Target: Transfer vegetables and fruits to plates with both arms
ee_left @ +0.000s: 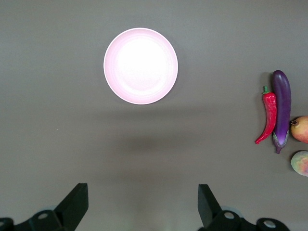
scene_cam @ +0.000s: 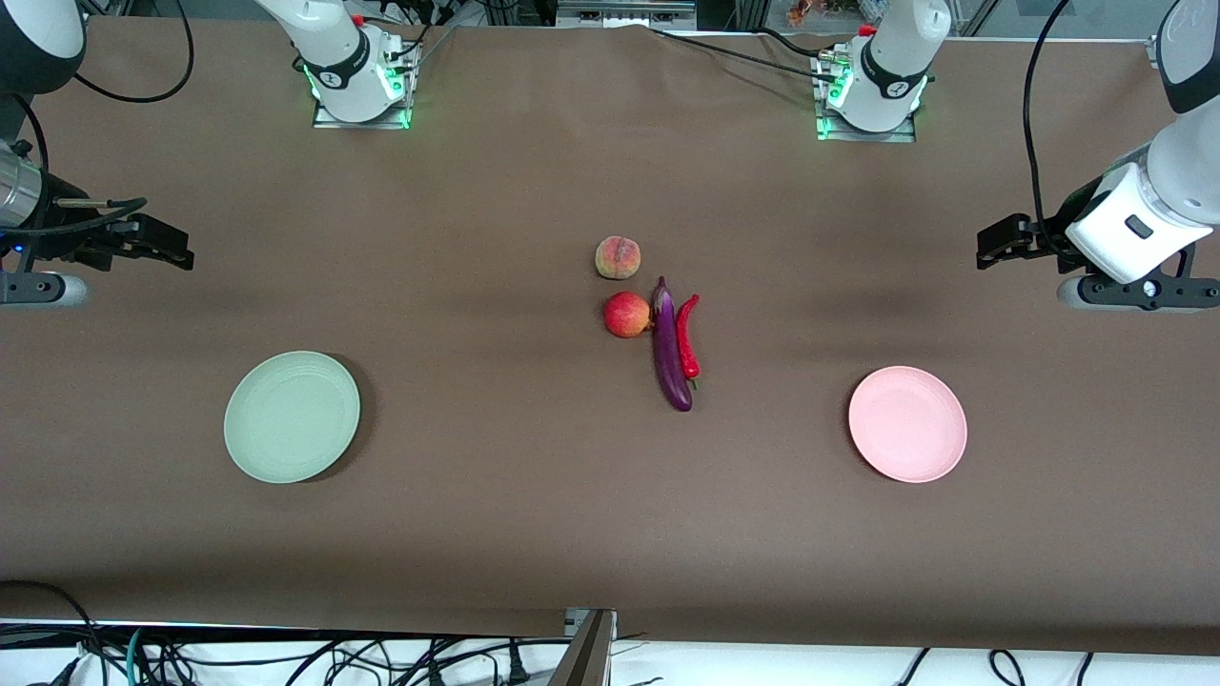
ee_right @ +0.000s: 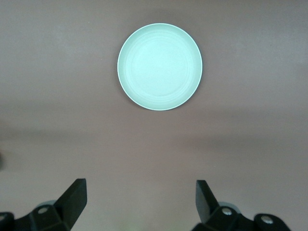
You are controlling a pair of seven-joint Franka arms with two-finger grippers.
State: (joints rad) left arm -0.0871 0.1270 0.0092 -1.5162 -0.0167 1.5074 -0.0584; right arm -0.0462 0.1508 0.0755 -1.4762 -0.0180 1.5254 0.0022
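A peach (scene_cam: 618, 257), a red apple-like fruit (scene_cam: 626, 314), a purple eggplant (scene_cam: 669, 347) and a red chili (scene_cam: 687, 335) lie together mid-table. The eggplant touches the fruit and the chili. The pale green plate (scene_cam: 292, 416) lies toward the right arm's end, the pale pink plate (scene_cam: 907, 424) toward the left arm's end. My left gripper (scene_cam: 991, 246) is open and empty, up over bare table at its end. My right gripper (scene_cam: 172, 250) is open and empty over its end. The left wrist view shows the pink plate (ee_left: 141, 65), chili (ee_left: 267, 115) and eggplant (ee_left: 281, 107); the right wrist view shows the green plate (ee_right: 160, 66).
The brown table (scene_cam: 496, 495) carries only these things. The arm bases (scene_cam: 357, 71) stand along the table edge farthest from the front camera. Cables (scene_cam: 286, 657) hang below the nearest edge.
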